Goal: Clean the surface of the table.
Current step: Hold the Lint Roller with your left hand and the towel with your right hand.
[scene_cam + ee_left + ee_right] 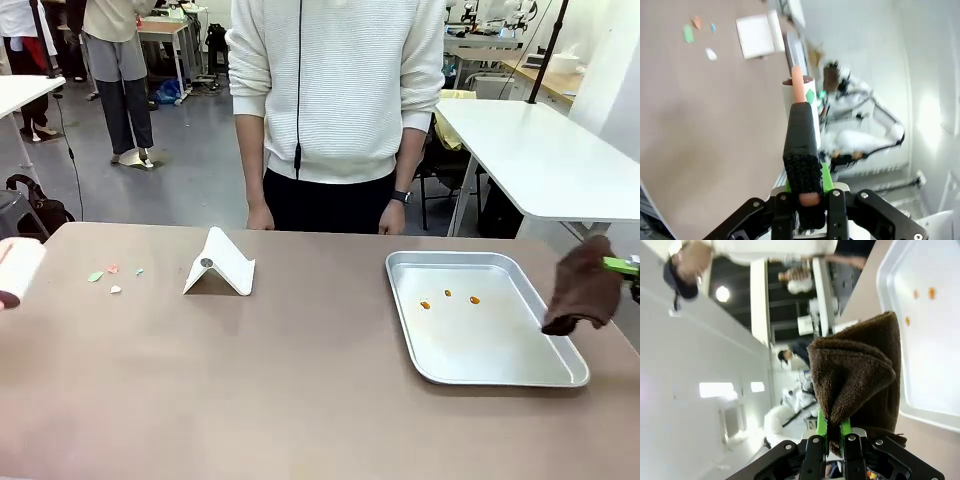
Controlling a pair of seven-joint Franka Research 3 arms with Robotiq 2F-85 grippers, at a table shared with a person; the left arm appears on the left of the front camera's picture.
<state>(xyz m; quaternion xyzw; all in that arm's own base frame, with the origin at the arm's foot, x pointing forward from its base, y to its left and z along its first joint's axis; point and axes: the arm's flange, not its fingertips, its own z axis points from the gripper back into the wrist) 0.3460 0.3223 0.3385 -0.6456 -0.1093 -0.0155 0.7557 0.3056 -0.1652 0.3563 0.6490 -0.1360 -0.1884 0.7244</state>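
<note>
The brown-taupe table (300,380) carries several small coloured scraps (112,278) near its left end, which the left wrist view shows as scraps (688,34) on the table (700,125). My left gripper (807,195) is shut on the black handle of a lint roller (801,130) with a white roll. That roller (20,270) pokes in at the table's left edge, left of the scraps. My right gripper (831,427) is shut on a brown cloth (855,375). The cloth (583,290) hangs over the right rim of the metal tray, with the gripper (625,266) at the picture's right edge.
A silver metal tray (520,372) with three orange bits (447,298) lies at the right. A white folded stand (220,268) sits left of centre. A person in a white sweater (335,90) stands at the far edge, hands by the table. A white table (540,150) stands behind.
</note>
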